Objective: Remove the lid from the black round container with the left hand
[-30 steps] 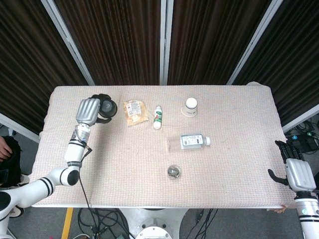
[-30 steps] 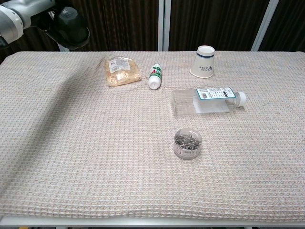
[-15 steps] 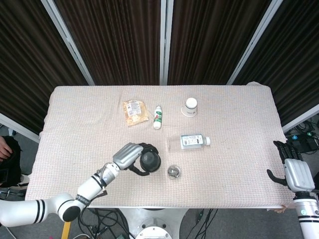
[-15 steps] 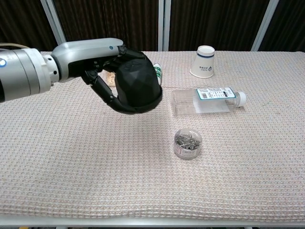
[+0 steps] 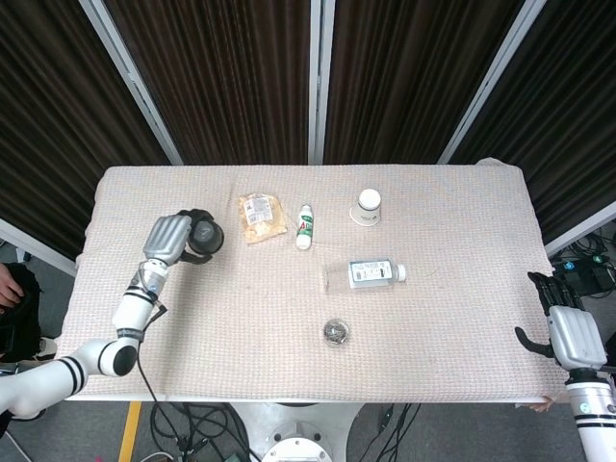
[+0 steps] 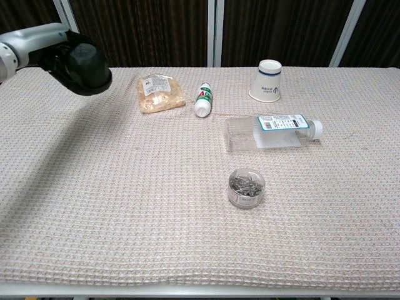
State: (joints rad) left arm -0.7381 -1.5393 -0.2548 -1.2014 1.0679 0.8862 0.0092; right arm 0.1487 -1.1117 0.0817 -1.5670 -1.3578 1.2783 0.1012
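My left hand [image 5: 169,237] grips a black faceted lid [image 5: 205,234] over the left part of the table, left of the snack packet. In the chest view the lid [image 6: 84,62] shows at the upper left with the left hand [image 6: 39,45] behind it. The small round container [image 5: 335,333] stands uncovered near the table's front middle, its clear wall showing metal clips inside [image 6: 246,187]. It is far to the right of the lid. My right hand [image 5: 576,334] hangs off the table's right edge with its fingers apart, holding nothing.
A snack packet [image 6: 160,92], a small white tube [image 6: 203,100] and an upturned paper cup [image 6: 269,80] stand along the back. A clear bottle [image 6: 272,132] lies on its side just behind the container. The woven tablecloth [image 6: 125,206] covers the table.
Half a second ago my left hand held the lid near the container at the front middle. It has swung back to the far left with the lid. The right hand has not moved.
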